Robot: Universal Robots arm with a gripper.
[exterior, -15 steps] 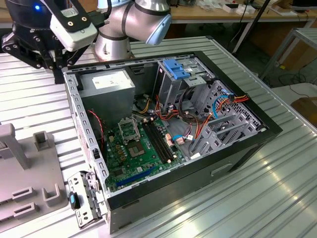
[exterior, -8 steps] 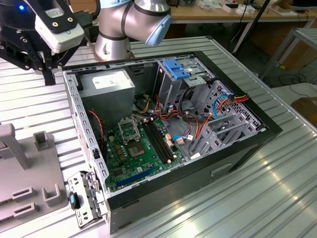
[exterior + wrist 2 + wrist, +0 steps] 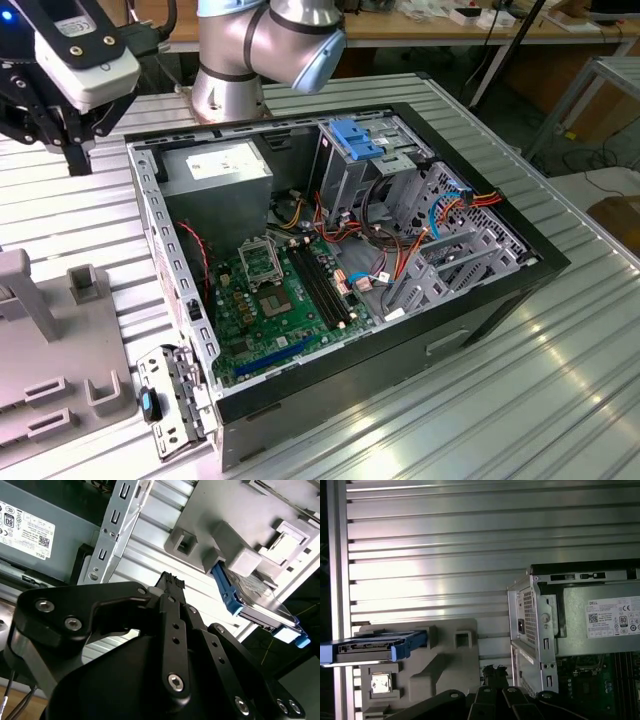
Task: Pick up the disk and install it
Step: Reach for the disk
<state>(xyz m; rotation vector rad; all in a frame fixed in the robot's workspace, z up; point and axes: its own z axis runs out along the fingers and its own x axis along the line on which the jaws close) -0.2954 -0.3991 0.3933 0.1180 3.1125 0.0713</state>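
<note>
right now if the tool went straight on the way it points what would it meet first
The tool would most likely meet the ribbed metal table, in the strip between the computer case and the grey fixture; depth is unclear; it may clip the fixture's edge.

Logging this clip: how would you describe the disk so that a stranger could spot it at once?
Start from the open computer case on the ribbed metal table; beside it lies a pale grey fixture. The disk sits at that fixture, a thin dark metal slab, and it is the only piece there with a bright blue frame.
</note>
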